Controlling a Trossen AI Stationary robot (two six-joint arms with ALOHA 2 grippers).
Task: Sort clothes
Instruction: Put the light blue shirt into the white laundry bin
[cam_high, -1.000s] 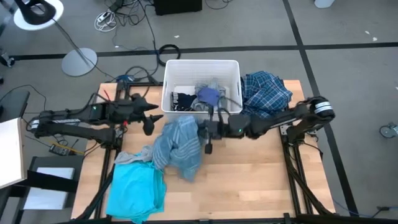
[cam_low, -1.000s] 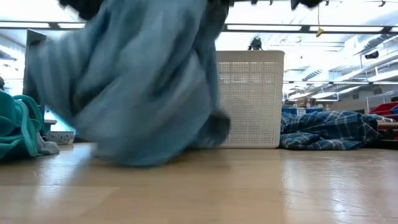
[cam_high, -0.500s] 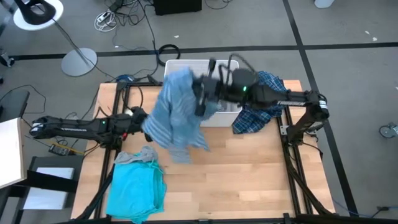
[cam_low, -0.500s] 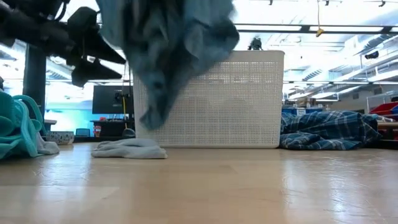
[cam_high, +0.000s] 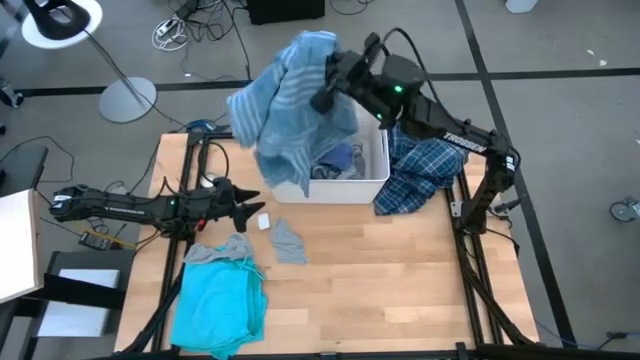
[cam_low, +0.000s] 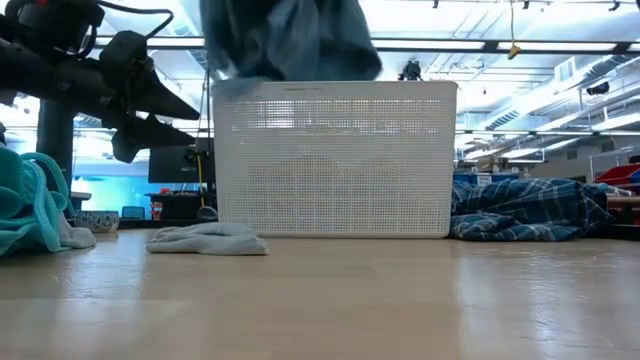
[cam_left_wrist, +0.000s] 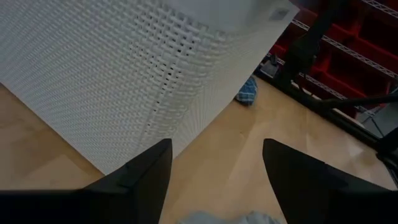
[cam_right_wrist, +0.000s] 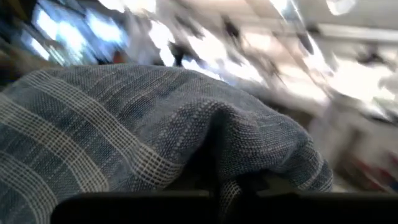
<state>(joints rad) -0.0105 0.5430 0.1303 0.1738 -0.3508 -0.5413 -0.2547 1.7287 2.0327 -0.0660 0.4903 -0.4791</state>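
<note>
Hanging shirt: the blue-grey striped shirt (cam_high: 285, 100) is held bunched above the white bin (cam_high: 372, 180), draped over the bin's left part and far rim; its cloth fills the right wrist view (cam_right_wrist: 155, 137).
Right gripper: the right gripper (cam_high: 325, 92) is raised high over the bin and clamped on the shirt's upper folds.
Left gripper: the left gripper (cam_high: 255, 198) is kept low, just beside the bin's near left corner, fingers spread wide and empty (cam_left_wrist: 211, 180).
Open room: bare wood is seen across the near and right parts of the table (cam_high: 400, 280).
Edges: the navy-white plaid shirt (cam_high: 425, 160) is laid against the bin's right wall, reaching the table's right edge.
Other clothes: the turquoise garment (cam_high: 220, 305) is piled at the near left corner, touching a plain grey one (cam_high: 225, 250); a small grey piece (cam_high: 288, 240) lies apart.
</note>
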